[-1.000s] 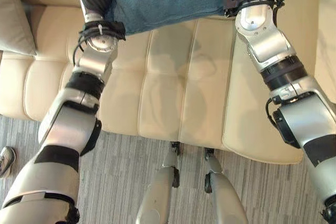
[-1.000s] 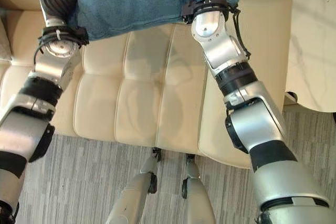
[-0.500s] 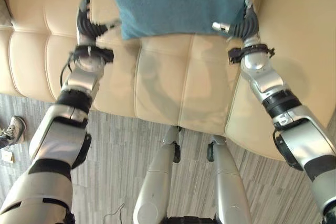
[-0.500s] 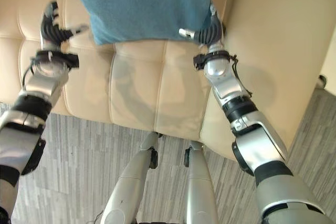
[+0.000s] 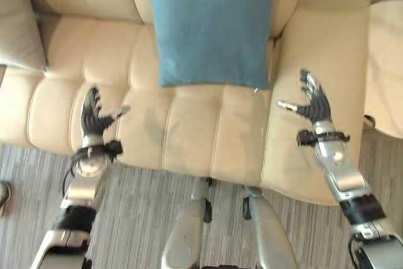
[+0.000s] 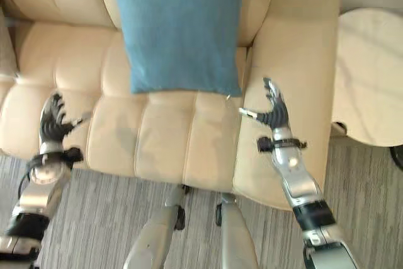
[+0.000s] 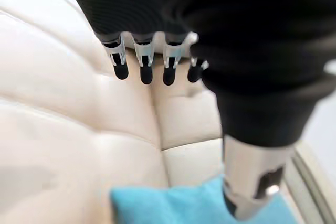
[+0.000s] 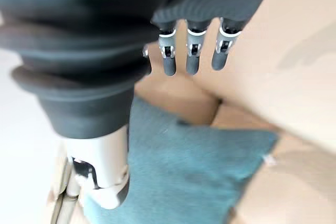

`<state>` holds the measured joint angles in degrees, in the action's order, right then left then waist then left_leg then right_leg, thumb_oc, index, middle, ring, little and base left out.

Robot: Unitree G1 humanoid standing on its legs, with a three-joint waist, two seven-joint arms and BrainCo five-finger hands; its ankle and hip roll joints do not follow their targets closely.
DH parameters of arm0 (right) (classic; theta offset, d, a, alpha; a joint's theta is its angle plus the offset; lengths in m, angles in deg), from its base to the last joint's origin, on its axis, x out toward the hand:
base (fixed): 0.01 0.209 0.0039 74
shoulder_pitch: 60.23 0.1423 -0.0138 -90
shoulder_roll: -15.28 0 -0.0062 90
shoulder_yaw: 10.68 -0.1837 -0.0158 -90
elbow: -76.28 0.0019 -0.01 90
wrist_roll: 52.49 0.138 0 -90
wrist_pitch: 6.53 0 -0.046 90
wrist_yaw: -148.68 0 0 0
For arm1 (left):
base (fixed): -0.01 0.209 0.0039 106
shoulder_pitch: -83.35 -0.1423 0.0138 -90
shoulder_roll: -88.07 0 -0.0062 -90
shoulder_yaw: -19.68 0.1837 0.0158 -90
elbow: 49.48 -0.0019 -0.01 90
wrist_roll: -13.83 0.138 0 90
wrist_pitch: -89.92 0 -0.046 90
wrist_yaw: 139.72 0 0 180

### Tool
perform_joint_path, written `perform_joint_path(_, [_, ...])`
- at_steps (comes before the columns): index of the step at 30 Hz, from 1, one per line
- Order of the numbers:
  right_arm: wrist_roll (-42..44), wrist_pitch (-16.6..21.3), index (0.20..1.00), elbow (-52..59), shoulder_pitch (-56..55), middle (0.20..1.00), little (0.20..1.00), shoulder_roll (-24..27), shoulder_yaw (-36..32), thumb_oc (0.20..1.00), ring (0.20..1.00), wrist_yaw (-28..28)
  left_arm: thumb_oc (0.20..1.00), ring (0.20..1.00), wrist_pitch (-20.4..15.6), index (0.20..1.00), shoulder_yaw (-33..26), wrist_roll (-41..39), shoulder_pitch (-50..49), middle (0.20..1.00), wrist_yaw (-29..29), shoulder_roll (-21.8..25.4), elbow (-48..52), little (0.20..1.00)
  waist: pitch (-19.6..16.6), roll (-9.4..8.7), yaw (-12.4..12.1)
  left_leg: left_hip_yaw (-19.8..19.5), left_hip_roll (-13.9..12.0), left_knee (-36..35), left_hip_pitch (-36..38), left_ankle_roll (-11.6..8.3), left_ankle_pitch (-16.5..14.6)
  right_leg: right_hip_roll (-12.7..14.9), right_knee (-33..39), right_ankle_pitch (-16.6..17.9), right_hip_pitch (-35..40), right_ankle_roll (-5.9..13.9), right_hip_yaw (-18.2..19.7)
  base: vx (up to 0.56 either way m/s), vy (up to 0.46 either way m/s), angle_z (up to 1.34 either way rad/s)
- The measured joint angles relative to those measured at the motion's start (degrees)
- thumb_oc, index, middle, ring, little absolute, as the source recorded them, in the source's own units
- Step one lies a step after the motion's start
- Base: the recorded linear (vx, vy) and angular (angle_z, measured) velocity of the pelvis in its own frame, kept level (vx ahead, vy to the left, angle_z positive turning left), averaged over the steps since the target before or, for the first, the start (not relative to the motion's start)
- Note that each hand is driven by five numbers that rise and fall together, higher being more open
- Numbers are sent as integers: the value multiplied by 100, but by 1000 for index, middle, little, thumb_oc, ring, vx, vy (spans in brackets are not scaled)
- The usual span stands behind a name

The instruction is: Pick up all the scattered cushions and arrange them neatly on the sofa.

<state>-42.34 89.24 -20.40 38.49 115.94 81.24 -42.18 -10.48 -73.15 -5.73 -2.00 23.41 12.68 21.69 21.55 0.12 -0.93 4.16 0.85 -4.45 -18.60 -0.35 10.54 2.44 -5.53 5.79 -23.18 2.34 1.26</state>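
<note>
Our left robot hand (image 5: 93,118) hangs over the front edge of the sofa seat with its fingers spread and straight, holding nothing. Our right robot hand (image 5: 313,101) is just as open and empty, hovering over the sofa's right arm. Between the two, and apart from both, the blue cushion (image 5: 211,26) stands propped against the sofa (image 5: 189,133) backrest, its lower edge resting on the rear of the seat. It leans a little, its bottom edge not quite square to the seat seams. At the far left edge of the sofa we see part of a grey cushion (image 5: 19,26) against the backrest.

We judge this cushion placed and the step in hand to be the release and pull-back. To do that well, we keep both hands open and draw them straight toward the front edge of the seat, so no fingertip catches the fabric and drags the cushion forward or tips it. If we want it neater, we nudge its lower right corner (image 5: 257,86) with flat fingers instead of re-gripping. Then we look for whatever cushions are left to gather.
</note>
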Motion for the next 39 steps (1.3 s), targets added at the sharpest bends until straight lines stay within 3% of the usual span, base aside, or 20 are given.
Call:
perform_joint_path(4, [-133,-117,1000,-329,-1807,1000,1000,-452,-417,1000,1000,664,1000,1000,376,1000,-513,183,-1455,1000,502,-529,-742,1000,-636,-257,259,342,-8,64,748,121,-308,57,206,-68,694,31,23,2,103,-40])
perform_joint_path(6, [-329,-133,1000,-828,-2391,1000,1000,-403,-231,1000,1000,886,1000,1000,502,1000,-395,339,-1973,1000,663,-635,-1122,1000,-1112,-337,375,563,17,88,830,150,-429,95,297,-51,718,60,55,-109,75,-68])
perform_joint_path(10, [-701,-294,1000,-2104,-2566,1000,1000,-451,98,1000,1000,1089,1000,1000,602,1000,-243,510,-2172,1000,848,-956,-1723,1000,-1240,-373,486,1002,-1,38,1182,344,-485,207,378,192,991,511,52,-203,-11,-60])
perform_joint_path(11, [-755,-330,1000,-2577,-2511,1000,1000,-510,272,1000,1000,1100,1000,1000,599,1000,-107,595,-1995,1000,907,-1000,-1738,1000,-1177,-221,511,1052,-116,55,1144,542,-425,210,36,-5,864,640,-191,-319,-51,-11])
perform_joint_path(13, [-780,-383,1000,-2929,-2351,1000,1000,-556,425,1000,1000,1098,1000,1000,589,1000,59,730,-1782,1000,937,-984,-1842,1000,-1193,-151,478,1057,-277,73,1126,585,-282,170,-1079,-450,698,589,-352,-235,-80,0])
perform_joint_path(14, [-779,-359,1000,-3057,-2227,1000,1000,-623,414,1000,1000,1087,1000,1000,574,1000,117,749,-1664,1000,977,-956,-1954,1000,-1194,-20,447,1006,-384,125,1086,603,-261,178,-2212,-1058,744,631,-294,-162,-109,4])
perform_joint_path(17, [-768,-252,1000,-2986,-1972,1000,1000,-619,347,1000,1000,1053,1000,1000,576,1000,97,796,-1609,1000,983,-927,-2013,1000,-1211,24,373,918,-491,106,1054,480,-40,221,-2012,-1608,1427,796,-284,-242,-180,2])
perform_joint_path(18, [-767,-250,1000,-2914,-1942,1000,1000,-623,330,1000,1000,1019,1000,1000,570,1000,98,801,-1647,1000,979,-929,-1947,1000,-1244,-9,282,915,-522,97,1042,420,6,221,-1706,-1734,1687,728,-304,-227,-209,-12])
perform_joint_path(19, [-709,-215,1000,-2908,-1900,1000,1000,-621,335,1000,1000,1003,1000,1000,560,1000,100,829,-1637,1000,956,-937,-1947,1000,-1268,-30,181,947,-562,80,960,242,68,116,-1187,-1928,1895,478,-309,-236,-214,-7])
perform_joint_path(20, [-665,-197,1000,-3019,-1750,1000,1000,-581,322,1000,1000,967,1000,1000,566,1000,139,844,-1562,1000,942,-1028,-2057,1000,-1269,161,136,850,-772,60,852,52,149,-143,-900,-1803,1953,54,-342,-308,-199,6])
perform_joint_path(21, [-658,-233,1000,-3031,-1739,1000,1000,-575,278,1000,1000,954,1000,1000,564,1000,191,850,-1574,1000,946,-1054,-2044,1000,-1295,257,97,786,-915,44,723,-140,9,-372,-817,-1722,1860,-106,-269,-333,-154,28])
perform_joint_path(22, [-655,-239,1000,-2973,-1771,1000,1000,-565,237,1000,1000,954,1000,1000,563,1000,196,849,-1586,1000,934,-1036,-1988,1000,-1286,288,50,676,-995,184,528,-534,-281,-552,-826,-1567,1717,-355,-201,-371,-110,16])
perform_joint_path(23, [-652,-245,1000,-2962,-1775,1000,1000,-466,247,1000,1000,948,1000,1000,558,1000,214,848,-1617,1000,899,-1030,-1946,1000,-1237,258,-8,583,-1108,427,324,-689,-351,-599,-899,-1435,1555,-678,-218,-355,-84,11])
perform_joint_path(24, [-642,-257,1000,-2995,-1741,1000,1000,-382,231,1000,1000,875,1000,1000,600,1000,235,845,-1669,1000,892,-1049,-2049,1000,-1212,202,19,501,-1055,1004,79,-718,-400,-533,-968,-1331,1464,-787,-290,-315,-76,7])
perform_joint_path(26, [-544,-267,1000,-2988,-1740,1000,1000,-349,189,1000,1000,841,1000,1000,609,1000,215,846,-1636,1000,894,-1040,-2086,1000,-1207,-225,93,212,-449,1982,-105,-659,-600,-136,-817,-1039,1377,-742,-249,-172,-39,19])
perform_joint_path(28, [-502,-279,1000,-2867,-1732,1000,1000,-348,176,1000,1000,856,1000,1000,606,1000,209,845,-1578,1000,902,-1062,-2107,1000,-1191,-432,271,1,-102,2290,378,-476,-1080,-6,-175,-610,1540,-640,-106,-5,30,3])
perform_joint_path(31, [-501,-289,1000,-2908,-1481,1000,1000,-379,198,1000,1000,864,1000,1000,617,1000,212,848,-1545,1000,909,-1077,-2047,1000,-1232,-307,322,-59,-148,1129,1484,-286,-1313,-223,322,-378,1626,-364,51,38,24,-31])
perform_joint_path(33, [-499,-330,1000,-2922,-1463,1000,1000,-338,174,1000,1000,864,1000,1000,596,1000,215,849,-1433,1000,910,-1113,-1948,1000,-1243,-210,438,-58,-152,464,2006,-229,-1268,-331,397,-229,1602,-369,19,47,33,2])
perform_joint_path(34, [-491,-350,1000,-2982,-1453,1000,1000,-327,172,1000,1000,866,1000,1000,602,1000,223,851,-1329,1000,910,-1155,-1986,1000,-1294,-50,484,-48,-233,189,2259,-98,-1180,-468,508,-93,1596,-378,-95,47,50,4])
perform_joint_path(39, [-450,-366,1000,-3119,-1561,1000,1000,-527,205,1000,1000,917,1000,1000,632,1000,259,946,-1327,1000,912,-1129,-2066,1000,-1394,-145,476,-20,-118,-50,2287,70,-1131,-283,591,6,1603,-215,-258,38,64,7])
